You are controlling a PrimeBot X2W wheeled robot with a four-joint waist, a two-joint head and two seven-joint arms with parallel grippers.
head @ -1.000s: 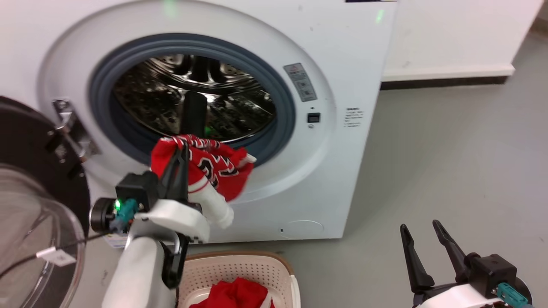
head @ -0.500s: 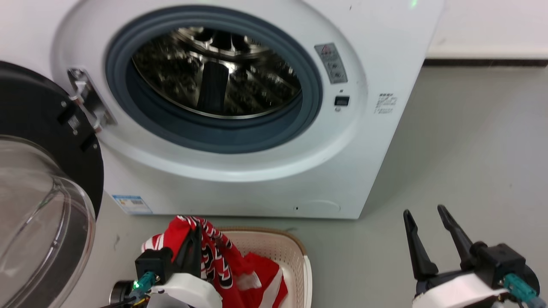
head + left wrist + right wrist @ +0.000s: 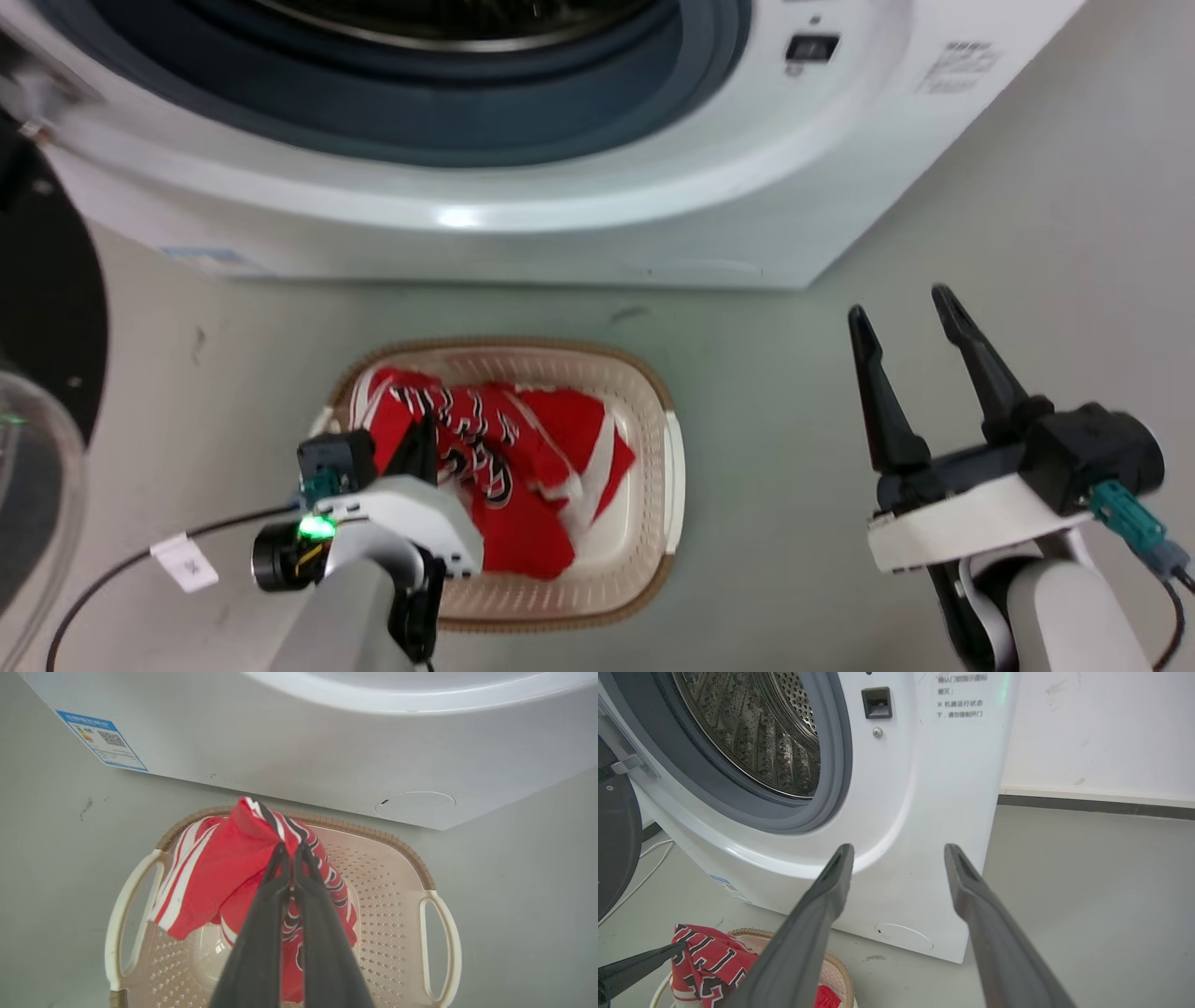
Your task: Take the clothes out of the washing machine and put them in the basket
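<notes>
Glass door [image 3: 42, 308]: swung open at the far left, out of the way of the work.
Left claw [image 3: 289, 848]: fingers pressed together on a bunched fold of a red jersey [image 3: 219, 868]. It hangs directly above the laundry basket with its fingers pointing down into it.
Red jersey: pinched near its striped trim and not yet released. The rest drapes down inside the basket, and the lower folds appear to rest on what lies there.
Laundry basket [image 3: 670, 457]: upright on the floor [image 3: 803, 401], just in front of the washing machine's base. A second red garment [image 3: 583, 425] lies inside, touching the held one.
Washing machine [image 3: 579, 224]: porthole open. The part of the drum [image 3: 752, 737] seen from the right wrist shows bare perforated steel. Its lower part is hidden, so I cannot tell whether more clothes remain.
Right claw [image 3: 898, 303]: fingers spread wide with nothing between them. It hovers over the floor, well to the right of the basket.
Step in hand: judged to be the deposit. The jersey is over the basket and awaits release.
Next move: the left claw needs to part its fingers so the fabric drops inside the rim. It should then lift straight up, so the thin cloth neither snags on a finger nor trails over the edge. A look into the drum would then settle whether another reach is needed.
</notes>
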